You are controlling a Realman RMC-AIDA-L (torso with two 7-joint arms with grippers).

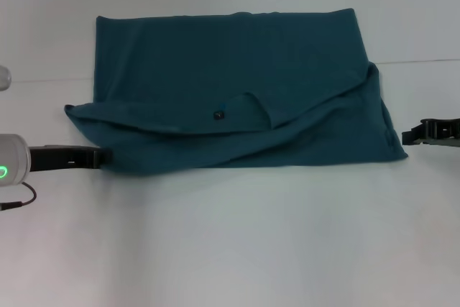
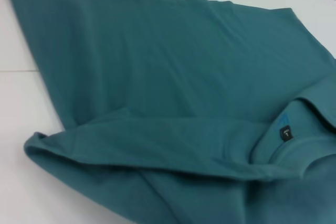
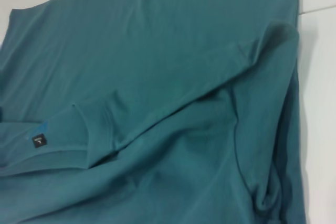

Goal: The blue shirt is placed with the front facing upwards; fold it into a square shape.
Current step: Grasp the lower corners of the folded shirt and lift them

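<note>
The blue shirt (image 1: 230,70) lies on the white table (image 1: 230,235), folded over itself into a wide band with a loose, rumpled near layer. Its round neck with the small dark label (image 1: 218,113) shows near the middle; the chest lettering is hidden. My left gripper (image 1: 100,157) is low at the shirt's near left corner, touching its edge. My right gripper (image 1: 411,135) is just off the shirt's right edge. The left wrist view shows the shirt (image 2: 168,77) and label (image 2: 286,132). The right wrist view shows the shirt (image 3: 173,77) and label (image 3: 39,140).
A seam line (image 1: 417,60) crosses the table behind the shirt's middle. A thin cable (image 1: 18,203) hangs from my left arm at the left edge. Bare white table lies in front of the shirt.
</note>
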